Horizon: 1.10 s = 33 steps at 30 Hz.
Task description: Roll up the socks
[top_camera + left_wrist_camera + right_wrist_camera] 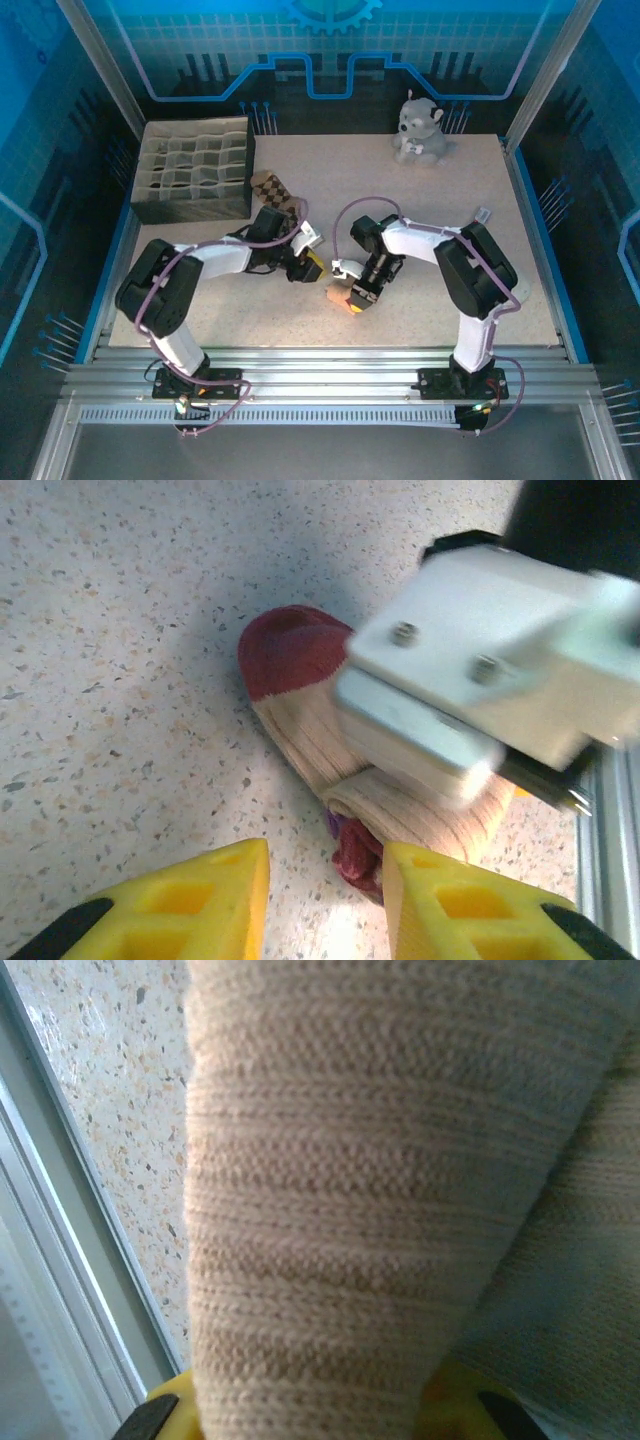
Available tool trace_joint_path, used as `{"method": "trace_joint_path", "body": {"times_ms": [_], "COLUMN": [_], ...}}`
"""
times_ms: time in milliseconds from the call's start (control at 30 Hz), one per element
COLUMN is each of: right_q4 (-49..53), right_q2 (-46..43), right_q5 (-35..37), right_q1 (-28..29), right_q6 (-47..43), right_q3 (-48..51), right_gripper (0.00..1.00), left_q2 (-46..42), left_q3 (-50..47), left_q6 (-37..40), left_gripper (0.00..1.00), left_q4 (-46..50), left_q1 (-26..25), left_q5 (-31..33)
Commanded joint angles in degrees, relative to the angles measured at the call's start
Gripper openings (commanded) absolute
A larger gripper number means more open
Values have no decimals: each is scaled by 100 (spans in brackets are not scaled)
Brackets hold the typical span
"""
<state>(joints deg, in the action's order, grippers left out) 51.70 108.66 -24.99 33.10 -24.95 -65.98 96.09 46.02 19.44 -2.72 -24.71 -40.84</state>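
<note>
Beige sock (pixel 300 725), red toe, lies on the tabletop (pixel 450 230) close to its near edge, about mid-width, cuff end folded over into a loose partial roll. Right tool (pixel 358 303) is clenched on that folded end, ribbed fabric pinched between its jaws in the right wrist view. Left tool (pixel 312 266) sits just beside the roll, released, jaws apart and nothing pinched. Step looks like the first sock's roll, partly done. Next move likely needs the left tool to pin the free end while the right turns the fold on toward the toe. Argyle sock (pixel 272 190) is flat near the far-left corner, touching the divider box (pixel 195 168), not rolled. Plush toy (pixel 420 130) at the far edge, well apart. Tools are crowded together, so a collision is the risk.
</note>
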Motion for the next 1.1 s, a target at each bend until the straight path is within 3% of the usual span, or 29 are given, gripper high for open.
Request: {"method": "trace_joint_path", "body": {"times_ms": [0,133,367,633,833,967,1067], "right_q4": [433,730,1048,1149,1193,1197,1150], "right_q2": [377,735,964,1016,1019,949,823], "right_q5": [-144,-118,-74,-93,-168,-217,-247], "right_q1": [-115,-213,-318,-359,-358,-364,-370], "right_q6": [-80,-39,42,65,76,94,161], "right_q3": [-240,-527,-820,-943,-987,-974,-957], "right_gripper": [0,0,0,0,0,0,7], "left_q2": [-626,-1086,-996,-599,-171,61,147], "left_q3": [-682,-1147,-1240,-773,-575,-387,-70], "left_q6": [682,1936,2997,3778,3923,3916,3878], "left_gripper": [37,45,53,53,54,46,22], "left_q4": [-1269,-1424,-1700,-927,-642,-322,300], "left_q1": [-286,-1118,-1886,-1994,-1998,-2021,-2040], "left_q5": [318,1416,2612,2633,2702,2630,2554]}}
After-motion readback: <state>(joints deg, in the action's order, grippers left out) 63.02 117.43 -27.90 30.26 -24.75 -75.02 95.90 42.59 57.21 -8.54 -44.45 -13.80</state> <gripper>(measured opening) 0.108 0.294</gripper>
